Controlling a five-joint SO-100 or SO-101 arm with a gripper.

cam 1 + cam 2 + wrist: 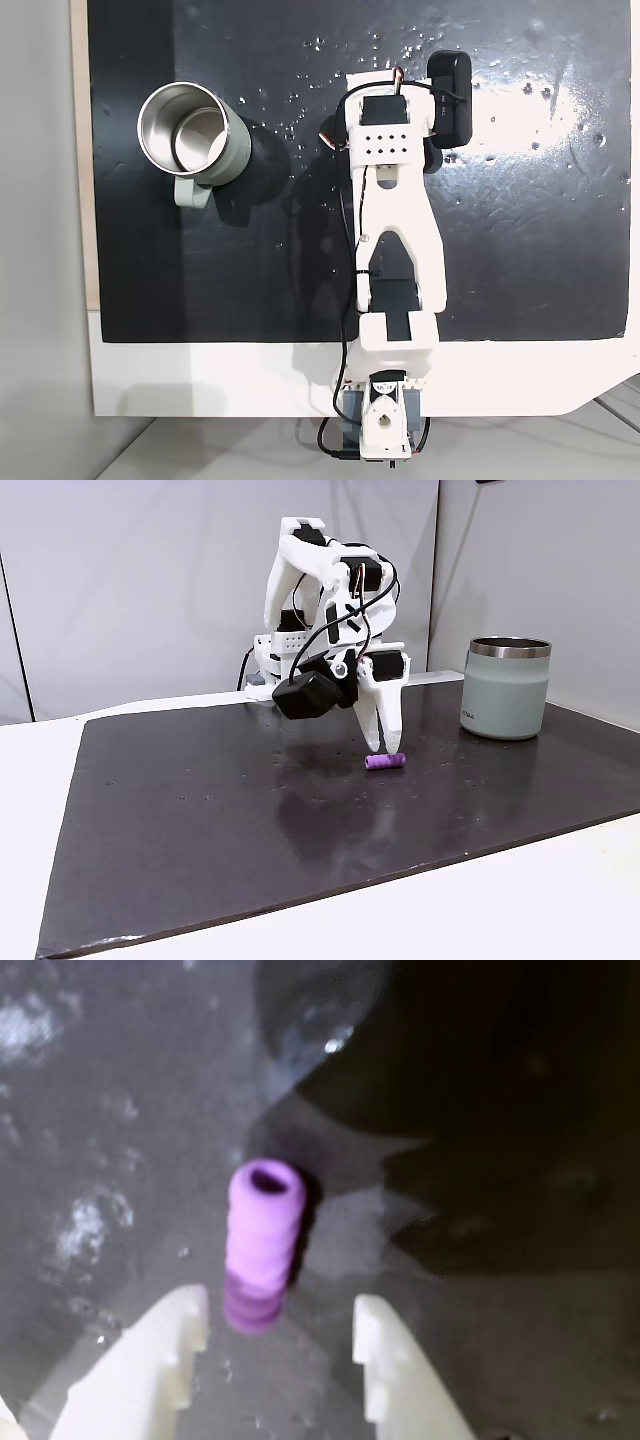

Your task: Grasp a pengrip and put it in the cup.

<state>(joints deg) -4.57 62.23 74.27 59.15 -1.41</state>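
Observation:
The purple ribbed pengrip (262, 1245) lies on the black mat, also seen from the side in a fixed view (385, 761). My gripper (280, 1315) is open, its two white fingertips (185, 1325) straddling the pengrip's near end without touching it. From the side the gripper (383, 746) hangs just above the pengrip, pointing down. The grey-green cup (505, 695) with the steel inside stands upright to the right, well apart from the gripper. From above the cup (236, 152) sits at the mat's upper left, handle toward the front, with nothing visible inside.
The white arm (395, 230) reaches from its base (385, 420) at the front edge across the black mat (540, 240). A black camera box (305, 695) hangs beside the gripper. Open mat lies between the pengrip and the cup.

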